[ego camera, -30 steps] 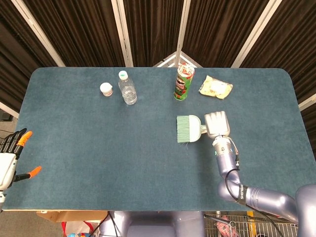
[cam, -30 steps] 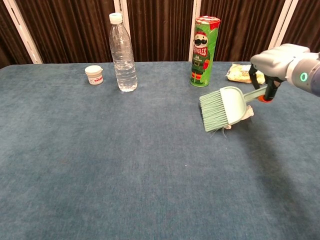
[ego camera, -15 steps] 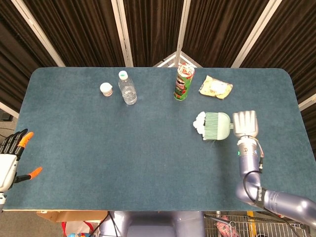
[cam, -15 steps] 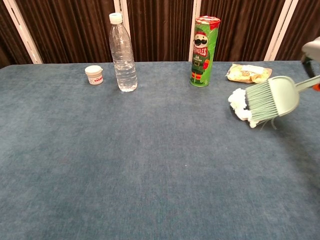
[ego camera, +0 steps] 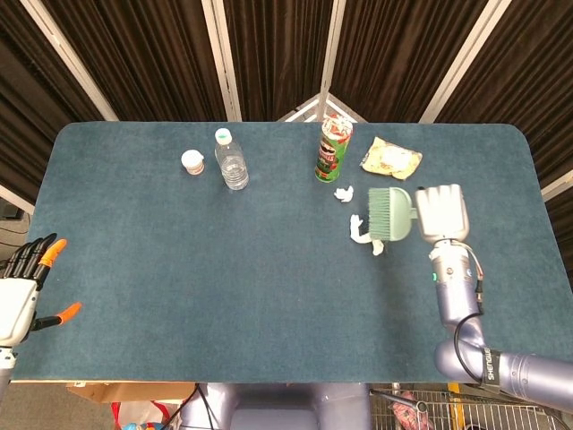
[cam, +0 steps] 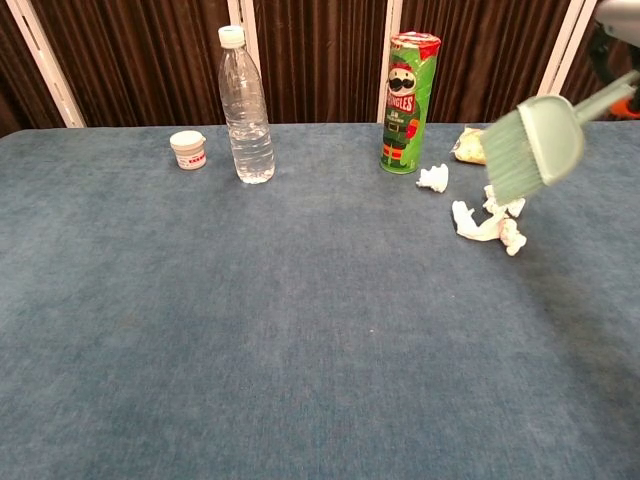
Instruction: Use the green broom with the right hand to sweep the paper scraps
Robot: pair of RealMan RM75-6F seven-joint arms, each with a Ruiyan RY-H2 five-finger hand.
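My right hand (ego camera: 440,213) grips the handle of the green broom (ego camera: 389,213) and holds it lifted off the table, bristles pointing left and down. In the chest view the broom (cam: 530,146) hangs above the white paper scraps (cam: 487,222), with only the edge of the hand (cam: 615,22) showing at the top right. A bigger clump of scraps (ego camera: 361,231) lies just left of the bristles, and one small scrap (ego camera: 343,193) sits near the Pringles can. My left hand (ego camera: 22,288) hovers open at the table's near left edge.
A green Pringles can (ego camera: 333,148) stands just behind the scraps, with a snack packet (ego camera: 391,159) to its right. A clear water bottle (ego camera: 232,160) and a small white jar (ego camera: 192,162) stand at the back left. The blue table (ego camera: 179,269) stretches wide to the left.
The broom swept right across the scraps, then lifted off the table and moved back. The scraps came out from under the bristles and split into a clump and one small piece.
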